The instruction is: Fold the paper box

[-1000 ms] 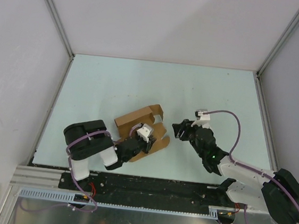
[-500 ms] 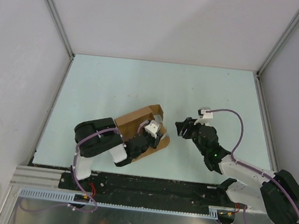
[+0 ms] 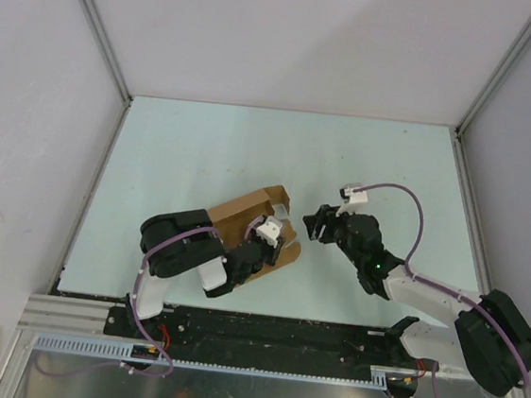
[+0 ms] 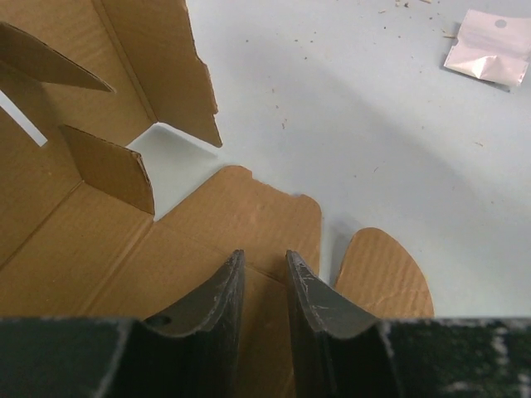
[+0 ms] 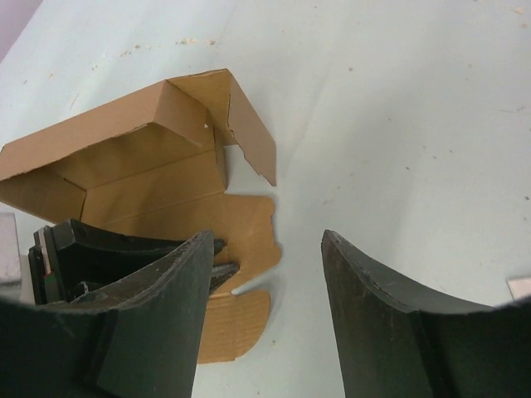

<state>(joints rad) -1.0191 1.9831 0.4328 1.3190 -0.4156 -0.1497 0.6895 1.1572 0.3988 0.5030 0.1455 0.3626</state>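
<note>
The paper box (image 3: 237, 213) is tan cardboard, partly raised: one end stands as walls (image 5: 149, 166) and the near flaps lie flat on the table. My left gripper (image 3: 274, 232) hovers low over the flat flap (image 4: 108, 249), its jaws (image 4: 265, 254) a narrow gap apart with only the cardboard beneath showing between them. A rounded tab (image 4: 382, 269) lies just right of it. My right gripper (image 3: 312, 225) is open wide (image 5: 267, 236) just right of the box, over bare table, holding nothing. The left fingertips (image 5: 217, 269) show in the right wrist view, resting on the flap.
The pale table (image 3: 346, 160) is walled by white panels at the back and both sides. A small white slip (image 4: 489, 50) lies on the table beyond the box. The black base rail (image 3: 280, 329) runs along the near edge.
My right gripper has opened wider. The left arm's elbow swung right while its gripper stayed over the flap.
</note>
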